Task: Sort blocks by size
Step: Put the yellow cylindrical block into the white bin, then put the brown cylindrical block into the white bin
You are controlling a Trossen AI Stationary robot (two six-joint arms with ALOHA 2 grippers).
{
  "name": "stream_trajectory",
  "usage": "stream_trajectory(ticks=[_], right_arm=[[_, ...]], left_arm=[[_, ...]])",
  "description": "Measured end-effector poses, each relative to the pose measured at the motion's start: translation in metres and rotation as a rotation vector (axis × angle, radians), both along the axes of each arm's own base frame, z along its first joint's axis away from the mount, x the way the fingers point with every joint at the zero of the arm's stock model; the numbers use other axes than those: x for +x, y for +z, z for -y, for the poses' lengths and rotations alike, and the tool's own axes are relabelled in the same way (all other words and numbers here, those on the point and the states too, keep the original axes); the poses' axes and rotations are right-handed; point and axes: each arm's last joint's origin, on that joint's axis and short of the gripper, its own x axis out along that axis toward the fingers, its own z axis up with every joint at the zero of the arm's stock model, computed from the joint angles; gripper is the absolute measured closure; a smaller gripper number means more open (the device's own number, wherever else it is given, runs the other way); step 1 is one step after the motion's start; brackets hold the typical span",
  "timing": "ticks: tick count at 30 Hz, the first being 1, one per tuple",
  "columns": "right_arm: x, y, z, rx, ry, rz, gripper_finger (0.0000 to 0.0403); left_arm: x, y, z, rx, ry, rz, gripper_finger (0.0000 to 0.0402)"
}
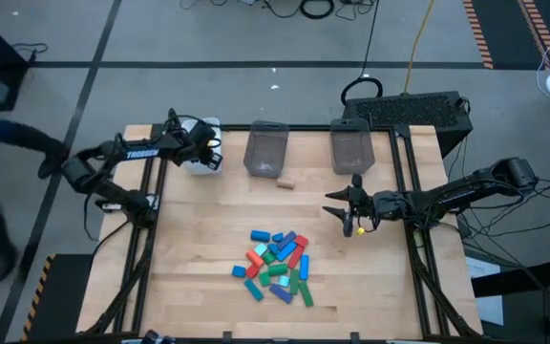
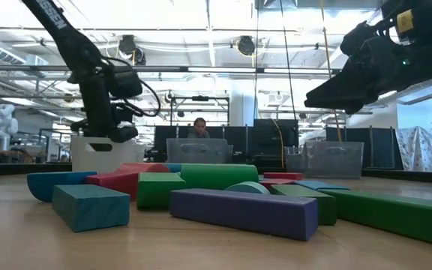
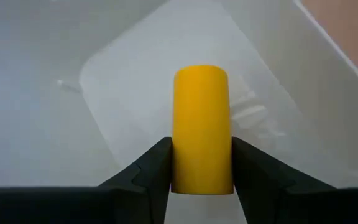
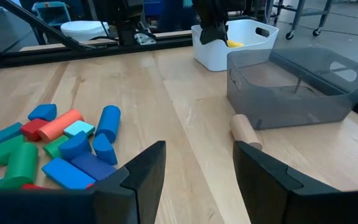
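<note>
Your yellow cylinder block (image 3: pixel 201 127) sits between the left gripper's (image 1: pixel 206 151) two dark fingers (image 3: pixel 148 168), which touch it on both sides, so the claw is clamped on it. The white tray (image 3: pixel 291 56) lies directly beneath it, and the gripper hangs over that tray (image 1: pixel 208 124) at the far left corner of the table (image 1: pixel 199 248). From the right wrist view you can see the same yellow block (image 4: pixel 235 43) showing at the tray's rim (image 4: pixel 241 31) under the left arm's fingers.

The rest of your blocks (image 1: pixel 277 266) lie in one loose heap at the near middle of the table: red, blue, green, teal, orange and purple pieces, touching or overlapping one another. In the low view a purple bar (image 2: pixel 246 212) lies foremost, with a teal block (image 2: pixel 90 206) beside it and a green cylinder (image 2: pixel 217 175) behind.

Your right gripper (image 1: pixel 337 203) hovers above the table right of centre, well apart from the heap. Its fingers (image 4: pixel 145 174) stand apart with nothing between them.

Two grey bins (image 1: pixel 266 150) stand at the far edge, and a plain wooden cylinder (image 1: pixel 285 182) lies just beside the left one.
</note>
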Motion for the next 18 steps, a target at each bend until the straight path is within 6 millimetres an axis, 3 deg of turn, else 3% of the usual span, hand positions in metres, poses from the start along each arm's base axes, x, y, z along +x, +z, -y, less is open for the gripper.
stream_trajectory(ticks=[10,18], right_arm=[[-0.0001,-0.0004,0.0001,0.002,-0.001,-0.004,0.0227],[-0.0002,-0.0006,0.0000,0.001,-0.001,-0.006,0.0227]], left_arm=[[-0.0013,-0.0019,-0.0052,-0.016,-0.038,0.018,0.0246],[-0.0031,0.0004,-0.0040,-0.005,-0.034,0.002,0.0200]])
